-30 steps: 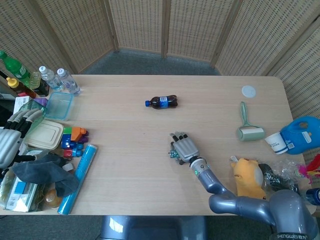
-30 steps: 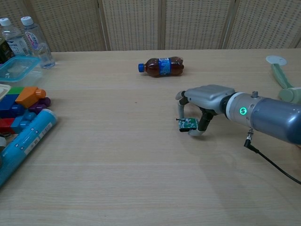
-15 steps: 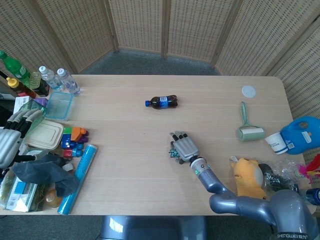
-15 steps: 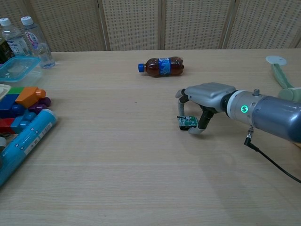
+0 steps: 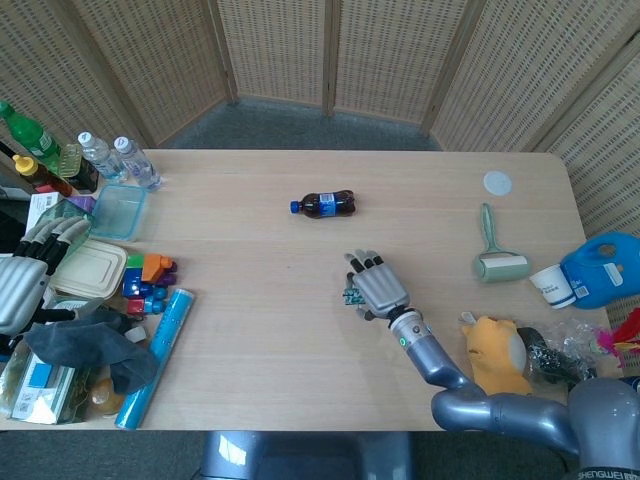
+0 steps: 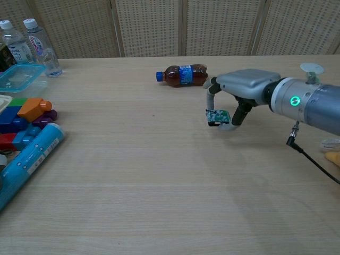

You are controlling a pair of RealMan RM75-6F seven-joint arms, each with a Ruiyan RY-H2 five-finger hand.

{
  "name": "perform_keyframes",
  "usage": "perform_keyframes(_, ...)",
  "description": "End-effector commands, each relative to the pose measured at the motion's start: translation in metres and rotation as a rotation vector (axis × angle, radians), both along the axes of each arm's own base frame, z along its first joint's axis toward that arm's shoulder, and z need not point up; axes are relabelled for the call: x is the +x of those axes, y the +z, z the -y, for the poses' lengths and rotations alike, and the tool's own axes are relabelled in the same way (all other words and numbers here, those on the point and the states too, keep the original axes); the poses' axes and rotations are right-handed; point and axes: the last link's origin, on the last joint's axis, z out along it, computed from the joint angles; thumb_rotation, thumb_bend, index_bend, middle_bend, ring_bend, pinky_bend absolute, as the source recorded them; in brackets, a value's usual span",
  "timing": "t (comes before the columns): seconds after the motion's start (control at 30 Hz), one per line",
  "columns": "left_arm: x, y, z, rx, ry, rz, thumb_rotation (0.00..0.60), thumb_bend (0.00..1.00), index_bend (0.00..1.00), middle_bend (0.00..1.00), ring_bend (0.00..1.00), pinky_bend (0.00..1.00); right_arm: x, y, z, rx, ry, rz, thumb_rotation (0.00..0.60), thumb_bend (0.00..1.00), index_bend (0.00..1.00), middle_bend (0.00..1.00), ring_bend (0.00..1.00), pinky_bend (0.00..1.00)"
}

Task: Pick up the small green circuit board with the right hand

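Wicker screens back a pale counter [image 6: 133, 186]. Nearest, the right robot hand [image 6: 234, 98] pinches the green board [image 6: 217, 116] by its edge, seemingly just off the wood; a thin grip could let it drop. Beyond lies a cola bottle [image 6: 182, 75]. The left robot hand [image 5: 22, 280] rests apart, seemingly empty.

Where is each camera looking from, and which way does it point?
Head view: sits high up, looking down on the whole table; both arms show, with the left hand at the edge and the right hand holding the circuit board.
Chest view: sits low, looking across the table toward the screens; only the right hand and its arm show.
Both share the right hand, the circuit board and the cola bottle.
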Motion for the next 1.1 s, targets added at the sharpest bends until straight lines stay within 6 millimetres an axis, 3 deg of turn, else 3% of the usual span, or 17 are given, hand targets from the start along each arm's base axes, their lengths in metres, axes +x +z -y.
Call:
perform_keyframes(0.03,0.001,-0.001,0.000,-0.002,-0.003,0.000,0.513,0.23,0.00,0.00,0.00,0.00,0.008,0.024,0.007,-0.058,0.013,0.018,0.600,0.32,0.56,0.10,0.00,0.00)
perform_keyframes(0.67,-0.002,-0.006,0.012,-0.001,0.008,0.016,0.514,0.23,0.00,0.00,0.00,0.00,0.052,0.147,0.036,-0.326,0.065,0.186,0.600,0.32,0.55,0.10,0.00,0.00)
perform_keyframes(0.87,-0.003,-0.006,0.017,0.003,0.013,0.019,0.511,0.23,0.00,0.00,0.00,0.00,0.063,0.176,0.038,-0.375,0.084,0.212,0.600,0.32,0.55,0.10,0.00,0.00)
perform_keyframes(1.1,-0.004,-0.004,0.019,0.011,0.014,0.025,0.513,0.23,0.00,0.00,0.00,0.00,0.069,0.193,0.037,-0.405,0.096,0.216,0.600,0.32,0.55,0.10,0.00,0.00)
